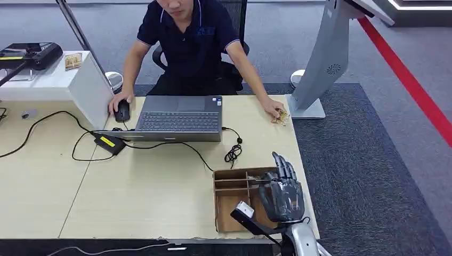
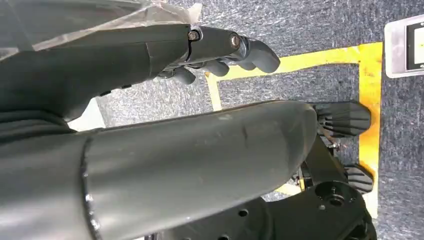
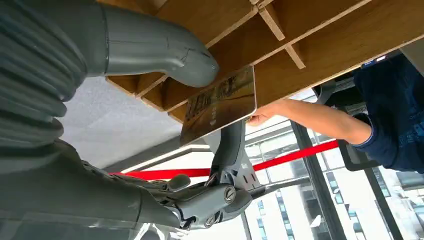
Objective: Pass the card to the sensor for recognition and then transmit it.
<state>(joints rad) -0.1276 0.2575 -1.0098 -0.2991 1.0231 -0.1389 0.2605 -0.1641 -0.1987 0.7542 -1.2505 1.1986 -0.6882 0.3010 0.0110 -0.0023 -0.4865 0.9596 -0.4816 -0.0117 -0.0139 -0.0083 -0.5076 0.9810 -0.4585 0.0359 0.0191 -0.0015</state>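
Right robot hand (image 3: 165, 100) pinches the card (image 3: 220, 102) between thumb and fingers, just above the wooden divider tray (image 1: 229, 184) at the bench (image 1: 160, 186) near edge. Left robot hand (image 2: 220, 50) hangs low over carpet, fingers open, holding nothing. Looks like pick step: card gripped, not yet presented. Next move likely needs a lift clear of the tray, then carry to sensor, whose location I can't tell. Laptop (image 1: 178, 117), cable (image 1: 232, 152) and person's hand (image 1: 274, 112) sit beyond.

At least two cards, one cardboard tray (image 1: 230, 198), one laptop (image 1: 178, 118), one mouse (image 1: 122, 111), one power brick (image 1: 110, 143), one kiosk stand (image 1: 325, 58), one seated person (image 1: 189, 45), two robot hands: right (image 1: 282, 194), left (image 2: 220, 50).
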